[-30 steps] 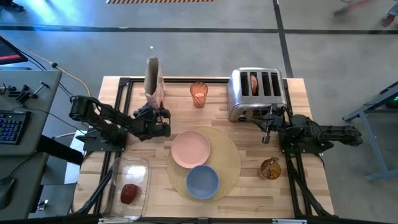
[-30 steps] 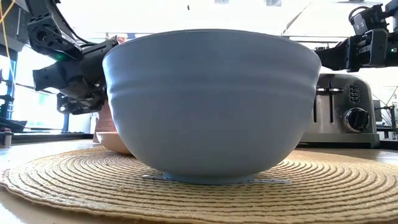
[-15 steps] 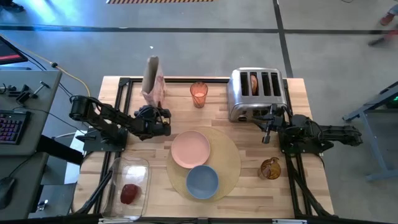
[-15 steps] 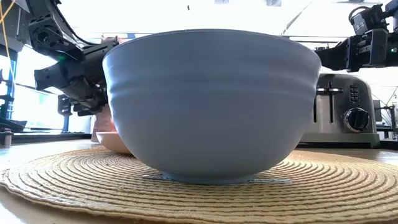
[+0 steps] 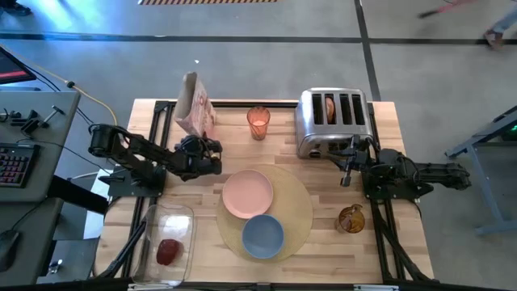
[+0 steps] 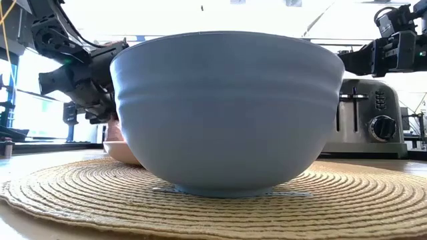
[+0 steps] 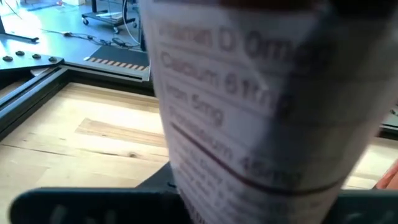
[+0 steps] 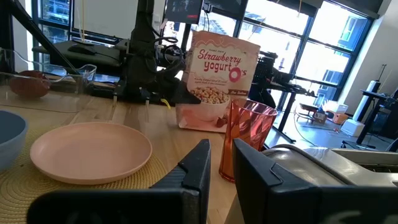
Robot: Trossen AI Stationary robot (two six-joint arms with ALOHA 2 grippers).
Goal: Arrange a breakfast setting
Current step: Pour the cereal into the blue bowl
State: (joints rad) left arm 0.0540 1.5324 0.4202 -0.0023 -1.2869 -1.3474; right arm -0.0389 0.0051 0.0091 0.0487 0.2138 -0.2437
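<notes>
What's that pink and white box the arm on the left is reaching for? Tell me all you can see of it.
It is a cereal box, white and pink cardboard by the look of it, printed "Strawberry Yogurt O's" with a picture of cereal rings on its front. A nutrition panel fills the left wrist view. It is at the far left part of the table, beside the orange-red glass, and from above it leans rather than standing straight. The left end effector is at its base, fingers closing around it.
</notes>
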